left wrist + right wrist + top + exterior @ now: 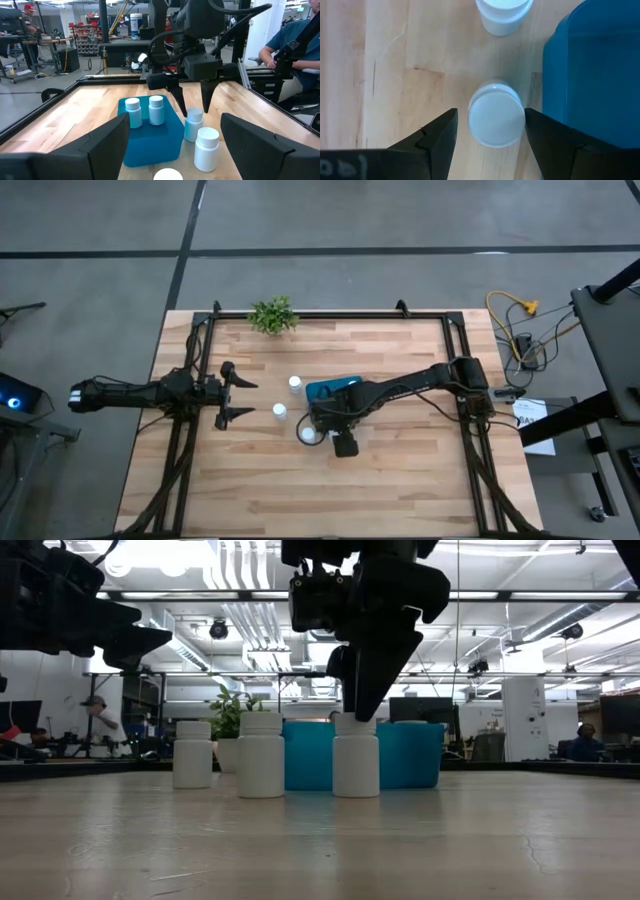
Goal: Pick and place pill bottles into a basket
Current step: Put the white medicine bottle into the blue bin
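Four white pill bottles stand upright on the wooden table beside the teal basket (335, 388). My right gripper (491, 114) points steeply down over the nearest bottle (496, 121), its fingers open on either side of the cap. Wood shows between one finger and the cap. That bottle (355, 755) stands just in front of the basket (410, 755). The other three (279, 411) (295, 384) stand to its left. Two more bottles (132, 111) (156, 107) stand in the basket (150, 140). My left gripper (243, 398) waits open and level at the table's left.
A small green plant (272, 315) stands at the table's far edge. Black frame rails (200, 430) run along the table's left and right sides. Bare wood (330, 490) lies toward the near edge. People sit at desks beyond the table.
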`<state>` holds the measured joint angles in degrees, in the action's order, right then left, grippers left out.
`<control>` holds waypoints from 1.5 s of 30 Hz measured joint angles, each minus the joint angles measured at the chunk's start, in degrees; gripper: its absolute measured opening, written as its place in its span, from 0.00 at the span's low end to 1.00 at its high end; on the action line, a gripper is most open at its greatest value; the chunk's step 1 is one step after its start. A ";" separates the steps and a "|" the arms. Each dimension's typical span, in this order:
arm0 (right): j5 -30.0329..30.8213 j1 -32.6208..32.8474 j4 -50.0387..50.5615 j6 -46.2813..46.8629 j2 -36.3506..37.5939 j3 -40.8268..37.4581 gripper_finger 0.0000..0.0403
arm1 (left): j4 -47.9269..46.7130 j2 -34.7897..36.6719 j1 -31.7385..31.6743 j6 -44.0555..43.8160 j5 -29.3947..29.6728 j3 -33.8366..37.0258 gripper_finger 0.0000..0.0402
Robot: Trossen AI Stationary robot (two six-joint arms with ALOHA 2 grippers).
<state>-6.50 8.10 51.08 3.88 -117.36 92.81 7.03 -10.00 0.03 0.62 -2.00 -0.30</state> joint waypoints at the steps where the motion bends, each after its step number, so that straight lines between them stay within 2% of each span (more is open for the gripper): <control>1: 0.02 0.00 -0.14 0.00 -0.02 -0.04 0.54 | 0.01 0.00 0.00 0.00 0.01 0.00 0.73; 29: 0.03 0.00 -3.95 -0.02 0.00 -2.31 0.54 | 0.02 0.00 -0.01 -0.01 0.00 0.00 0.73; 33: 0.04 0.00 -4.02 -0.16 0.00 -2.56 0.51 | 0.02 0.00 -0.02 0.00 0.00 0.00 0.73; 40: 0.07 0.00 -4.34 -0.90 0.11 -2.84 0.38 | 0.02 0.00 -0.01 0.00 0.00 -0.02 0.73; 45: 0.07 0.00 -4.32 -0.94 0.13 -2.86 0.37 | 0.00 0.00 0.01 0.00 0.00 0.00 0.73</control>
<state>-6.44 8.10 46.76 2.94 -117.23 89.95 7.03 -10.00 0.03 0.62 -2.00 -0.30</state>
